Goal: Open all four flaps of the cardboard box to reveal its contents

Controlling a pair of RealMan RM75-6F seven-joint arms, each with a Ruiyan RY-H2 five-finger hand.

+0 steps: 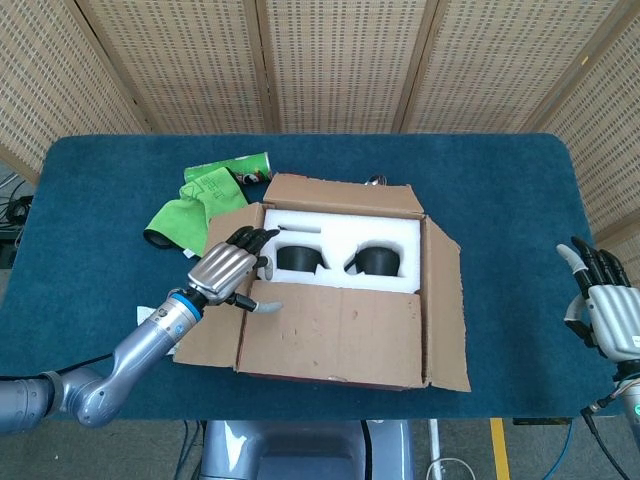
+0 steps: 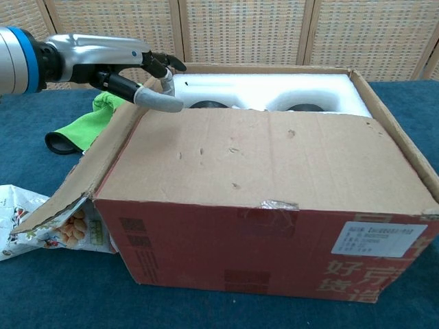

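Note:
A cardboard box [image 1: 340,330] [image 2: 274,226] sits mid-table, its near flap folded in over the box, the others spread outward. Inside lies a white foam insert [image 1: 345,240] [image 2: 267,89] with two dark round items [image 1: 375,261]. My left hand [image 1: 228,270] [image 2: 120,65] hovers over the box's left flap [image 1: 210,330] [image 2: 89,171], fingers apart and empty, thumb reaching toward the near flap [image 1: 330,335] [image 2: 260,151]. Whether it touches the cardboard I cannot tell. My right hand [image 1: 605,310] stays far right near the table edge, fingers spread, holding nothing; the chest view does not show it.
A green cloth [image 1: 185,215] [image 2: 86,123] and a green can [image 1: 235,166] lie behind the left flap. A snack packet [image 1: 160,343] [image 2: 41,226] sticks out from under that flap. Wicker screens stand behind the blue table [image 1: 500,190].

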